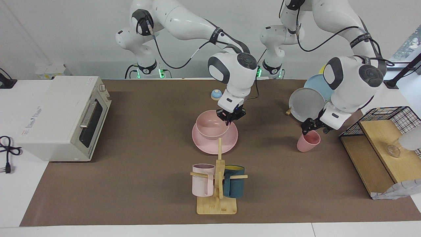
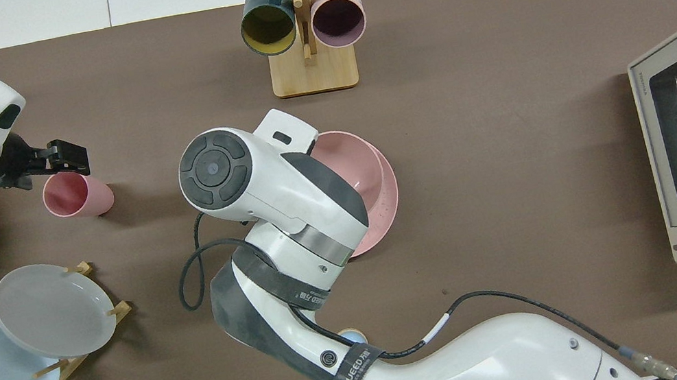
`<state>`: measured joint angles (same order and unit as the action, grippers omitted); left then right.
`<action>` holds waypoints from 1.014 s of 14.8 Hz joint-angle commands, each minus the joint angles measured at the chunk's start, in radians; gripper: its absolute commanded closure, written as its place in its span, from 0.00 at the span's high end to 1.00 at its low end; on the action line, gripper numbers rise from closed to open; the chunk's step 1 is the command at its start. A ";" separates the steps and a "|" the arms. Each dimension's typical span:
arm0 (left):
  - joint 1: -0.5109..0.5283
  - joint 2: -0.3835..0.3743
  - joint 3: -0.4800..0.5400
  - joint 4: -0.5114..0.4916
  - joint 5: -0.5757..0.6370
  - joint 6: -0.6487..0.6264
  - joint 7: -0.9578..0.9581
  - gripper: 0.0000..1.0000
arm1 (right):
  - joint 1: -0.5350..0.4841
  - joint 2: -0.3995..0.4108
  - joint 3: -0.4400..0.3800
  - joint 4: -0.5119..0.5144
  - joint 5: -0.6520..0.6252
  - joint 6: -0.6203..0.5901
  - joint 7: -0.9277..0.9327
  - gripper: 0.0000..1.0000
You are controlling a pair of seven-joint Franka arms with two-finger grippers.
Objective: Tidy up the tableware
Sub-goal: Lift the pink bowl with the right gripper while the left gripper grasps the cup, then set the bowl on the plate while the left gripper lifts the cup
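Note:
The pink bowl (image 1: 210, 127) is held above the pink plate (image 1: 230, 141) in the middle of the table; both also show in the overhead view, the bowl (image 2: 351, 160) and the plate (image 2: 384, 210), partly under the right arm. My right gripper (image 1: 230, 119) is down at the bowl's rim and shut on it. The pink cup (image 1: 308, 141) stands toward the left arm's end of the table and also shows in the overhead view (image 2: 76, 196). My left gripper (image 1: 315, 129) hangs open just over the cup's rim, also seen from overhead (image 2: 58, 159).
A wooden mug rack (image 1: 217, 204) with a pale pink mug (image 1: 203, 180) and a teal mug (image 1: 234, 186) stands farther from the robots than the plate. A toaster oven (image 1: 62, 115) is at the right arm's end. A plate rack with grey plate (image 1: 306, 104) and a wire-and-wood shelf (image 1: 378, 148) are at the left arm's end.

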<state>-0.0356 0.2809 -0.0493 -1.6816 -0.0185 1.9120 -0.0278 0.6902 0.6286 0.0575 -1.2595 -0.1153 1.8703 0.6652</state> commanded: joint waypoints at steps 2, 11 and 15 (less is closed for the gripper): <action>-0.015 -0.005 0.005 -0.062 0.008 0.039 0.012 1.00 | -0.008 -0.061 0.007 -0.144 0.028 0.064 0.008 0.00; -0.017 -0.008 0.000 -0.167 0.008 0.128 0.012 0.82 | 0.008 -0.092 0.007 -0.224 0.057 0.158 0.025 0.29; -0.017 -0.008 0.000 -0.173 0.008 0.136 0.017 0.00 | -0.003 -0.073 0.005 -0.083 0.048 0.073 0.019 1.00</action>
<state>-0.0462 0.2894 -0.0531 -1.8259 -0.0185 2.0215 -0.0227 0.7074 0.5582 0.0578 -1.4040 -0.0732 1.9894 0.6788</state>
